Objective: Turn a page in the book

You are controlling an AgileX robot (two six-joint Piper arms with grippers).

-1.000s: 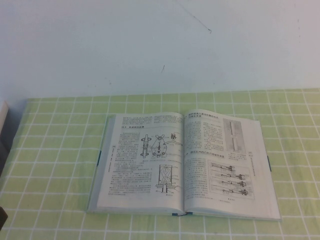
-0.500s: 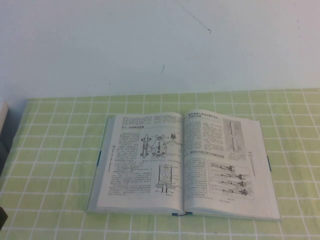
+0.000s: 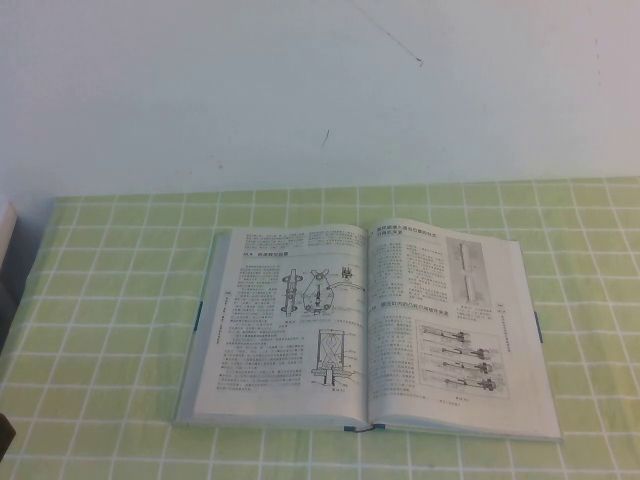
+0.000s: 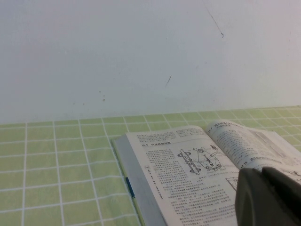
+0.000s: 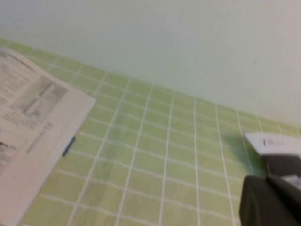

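Observation:
The book (image 3: 290,330) lies open and flat on the green checked tablecloth (image 3: 100,300), grey-blue cover edges showing round the white pages. The right-hand page (image 3: 450,320) shows text and larger drawings; a face with many small diagrams and a dark ring is not visible. Neither gripper shows in the high view. My left gripper (image 4: 263,176) is shut and empty, hovering off the near side of the book (image 4: 188,174). My right gripper (image 5: 265,181) is shut and empty, over the cloth well away from the book's right edge (image 5: 33,117).
A white wall rises behind the table. A white box-like object (image 5: 273,141) sits on the cloth near my right gripper. A pale and dark object (image 3: 5,260) stands at the table's left edge, with another dark thing (image 3: 5,435) at the near left corner.

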